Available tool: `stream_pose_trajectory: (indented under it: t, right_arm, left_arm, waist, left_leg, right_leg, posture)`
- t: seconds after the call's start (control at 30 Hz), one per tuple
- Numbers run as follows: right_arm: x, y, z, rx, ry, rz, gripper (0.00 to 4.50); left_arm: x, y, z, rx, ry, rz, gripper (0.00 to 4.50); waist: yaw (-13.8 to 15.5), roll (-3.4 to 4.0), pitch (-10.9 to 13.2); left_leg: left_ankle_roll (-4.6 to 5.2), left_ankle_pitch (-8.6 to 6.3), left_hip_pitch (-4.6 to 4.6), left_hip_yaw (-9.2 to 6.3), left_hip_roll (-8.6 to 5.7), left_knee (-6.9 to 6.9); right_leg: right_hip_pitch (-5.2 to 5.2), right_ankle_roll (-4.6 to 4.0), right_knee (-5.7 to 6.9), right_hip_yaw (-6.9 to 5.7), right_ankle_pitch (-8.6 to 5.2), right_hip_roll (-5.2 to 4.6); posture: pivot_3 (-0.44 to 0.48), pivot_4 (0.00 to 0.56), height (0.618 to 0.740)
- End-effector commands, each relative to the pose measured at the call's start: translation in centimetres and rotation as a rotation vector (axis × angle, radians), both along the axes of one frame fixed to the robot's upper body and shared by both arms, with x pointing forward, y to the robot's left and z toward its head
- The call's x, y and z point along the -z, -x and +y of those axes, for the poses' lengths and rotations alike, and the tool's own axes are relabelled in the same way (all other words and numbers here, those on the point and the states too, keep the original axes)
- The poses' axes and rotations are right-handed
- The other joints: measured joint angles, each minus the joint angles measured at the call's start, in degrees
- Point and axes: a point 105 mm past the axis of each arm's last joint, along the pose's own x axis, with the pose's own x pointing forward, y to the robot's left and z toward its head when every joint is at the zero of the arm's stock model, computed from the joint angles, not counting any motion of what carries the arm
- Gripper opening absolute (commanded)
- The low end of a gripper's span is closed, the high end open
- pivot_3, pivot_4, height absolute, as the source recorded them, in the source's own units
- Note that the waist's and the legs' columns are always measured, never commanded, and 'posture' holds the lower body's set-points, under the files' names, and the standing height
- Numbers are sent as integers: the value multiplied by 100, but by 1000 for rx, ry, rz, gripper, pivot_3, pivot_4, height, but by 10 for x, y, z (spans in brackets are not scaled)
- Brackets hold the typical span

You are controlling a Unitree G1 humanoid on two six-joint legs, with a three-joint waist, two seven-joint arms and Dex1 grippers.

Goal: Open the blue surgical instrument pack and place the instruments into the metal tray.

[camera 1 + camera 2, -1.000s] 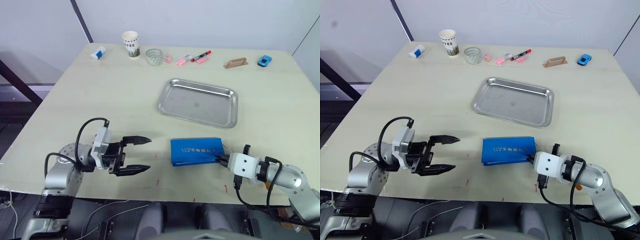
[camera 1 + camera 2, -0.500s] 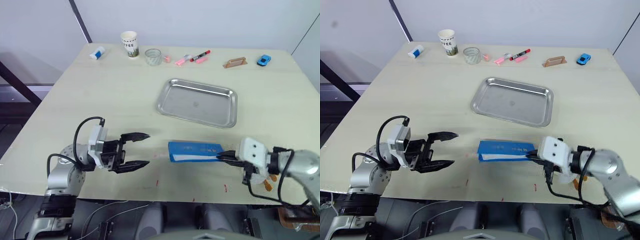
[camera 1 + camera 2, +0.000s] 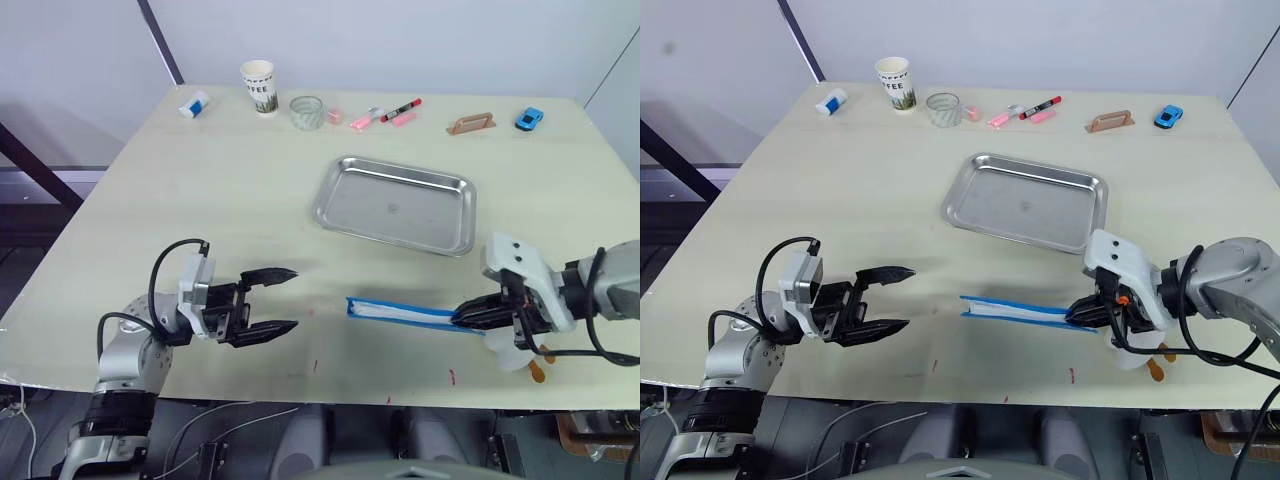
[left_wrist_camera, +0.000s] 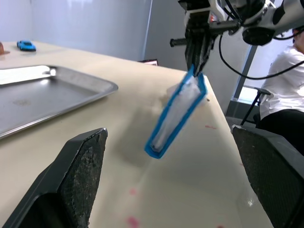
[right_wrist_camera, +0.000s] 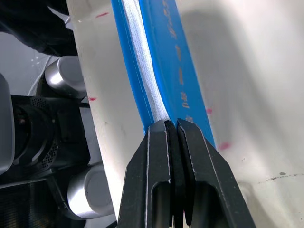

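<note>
The right claw (image 3: 1085,314) is pinched shut on one end of the blue surgical instrument pack (image 3: 1025,311), holding it edge-on near the front edge of the pale wooden counter (image 3: 240,190). The pack stretches away from that claw toward the left claw (image 3: 282,299), its far end tilted down toward the counter; whether that end touches the surface cannot be told. White padded lining shows between the blue covers. The left claw is spread wide, hovering low over the counter, pointing at the pack's free end and well apart from it. The metal tray (image 3: 395,205) lies beyond the right claw, farther across the counter, with nothing in it. Along the counter's far edge stand a paper cup (image 3: 259,87), a clear glass (image 3: 307,112), some markers (image 3: 388,115) and a small blue toy car (image 3: 529,120).
</note>
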Motion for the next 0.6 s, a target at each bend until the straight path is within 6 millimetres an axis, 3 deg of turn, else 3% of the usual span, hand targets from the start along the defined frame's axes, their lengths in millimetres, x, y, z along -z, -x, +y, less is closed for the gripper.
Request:
stream_pose_trajectory:
  t: [0.03,0.23,0.6]
  right_arm:
    - [3,-9,2,-8,11,0,118]
    - [10,-19,14,-60,-4,24,118]
    - [15,-24,10,-94,6,11,118]
  left_arm:
    - [-1,4,0,23,-14,-32,4500]
    - [-2,-2,-5,43,-41,-38,4500]
    - [-4,-10,-36,97,-48,-37,4500]
  waist:
    - [9,0,0]
    - [-67,-8,-2]
    - [-139,-12,-4]
  left_leg:
    - [0,0,-5,0,-4,0]
    - [0,0,3,0,-5,0]
    - [0,0,5,-2,0,-5]
  right_leg:
    - [-5,1,0,-1,1,-4]
    - [-2,2,5,-1,1,-1]
    - [-1,3,5,0,1,8]
  posture:
    - [0,150,740]
    - [0,150,740]
    - [0,150,740]
